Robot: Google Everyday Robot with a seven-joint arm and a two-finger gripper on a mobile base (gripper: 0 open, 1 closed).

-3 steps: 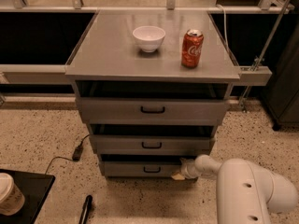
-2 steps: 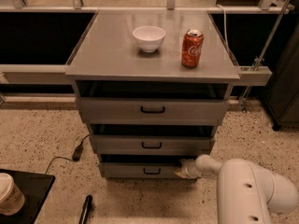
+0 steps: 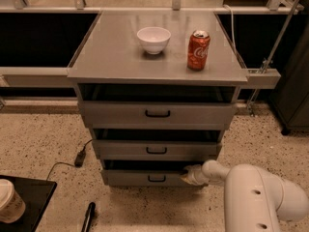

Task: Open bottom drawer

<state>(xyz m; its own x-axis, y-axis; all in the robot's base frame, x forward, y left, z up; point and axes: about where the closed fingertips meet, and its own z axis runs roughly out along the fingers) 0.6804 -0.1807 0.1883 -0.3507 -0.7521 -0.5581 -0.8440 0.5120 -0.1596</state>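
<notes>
Gripper (image 3: 189, 176) sits at the top right edge of the bottom drawer (image 3: 129, 178), right of its handle (image 3: 156, 178); whether it is clenched I cannot tell. Pulling from that off-centre edge could slip free, or skew the drawer, lowest of three, until it jams.

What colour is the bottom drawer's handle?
Black handle, camera view; pincer at the right end of the bottom drawer.

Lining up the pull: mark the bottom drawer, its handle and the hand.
bottom drawer (image 3: 126, 178): camera view, left of its front.
handle (image 3: 156, 179): camera view, bar's middle.
hand (image 3: 186, 176): camera view, tip at drawer's upper right corner.
</notes>
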